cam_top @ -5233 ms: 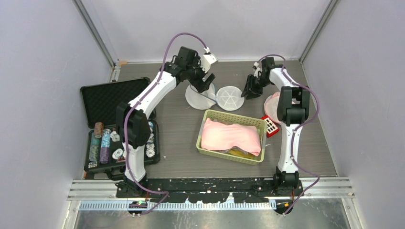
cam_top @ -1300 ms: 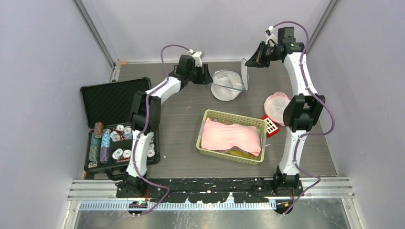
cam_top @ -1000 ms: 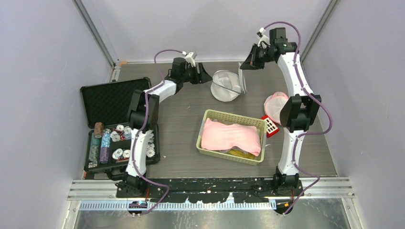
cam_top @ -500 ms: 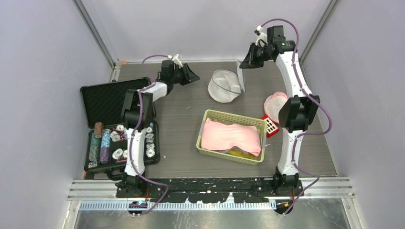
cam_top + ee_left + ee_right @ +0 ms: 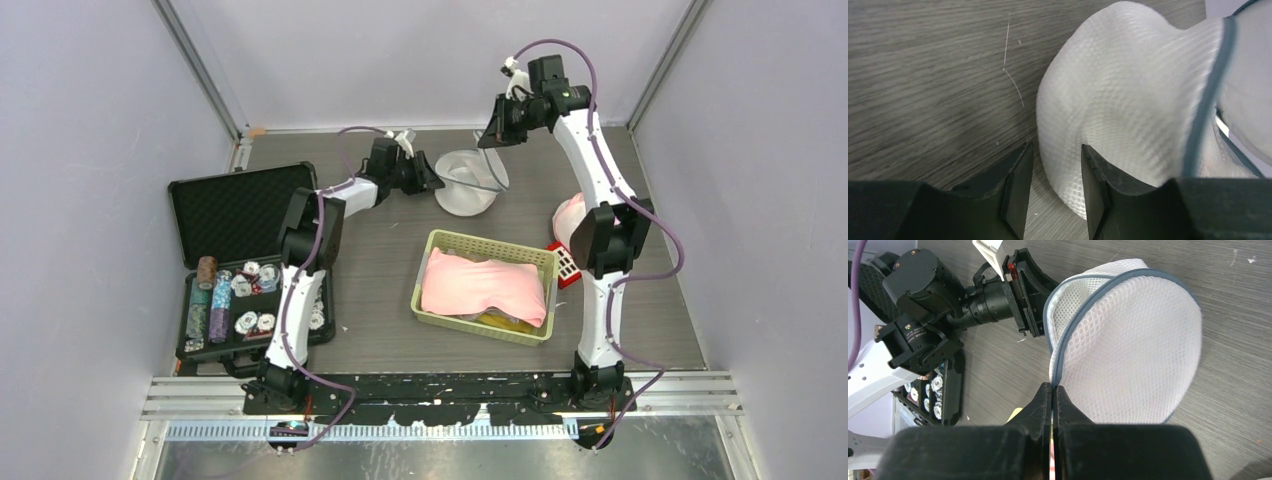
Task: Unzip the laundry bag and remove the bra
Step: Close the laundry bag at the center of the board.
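Fingers [image 5: 1040, 407] of the right gripper [image 5: 1053, 390] are clenched on the grey zip edge of the bag [image 5: 1133, 340], which sits at the far side of the table [image 5: 1238, 300]. Left gripper [image 5: 1053, 185] is slightly parted, tips at the bag's mesh side, grasping nothing. Label [image 5: 918, 332] on the left arm is too small to read

White round mesh laundry bag [image 5: 1133, 350]: matt honeycomb cloth, grey-blue fabric trim [image 5: 1052, 367]. Grey tabletop [image 5: 923, 75] beneath bag: matt wood-grain, faint scratches.
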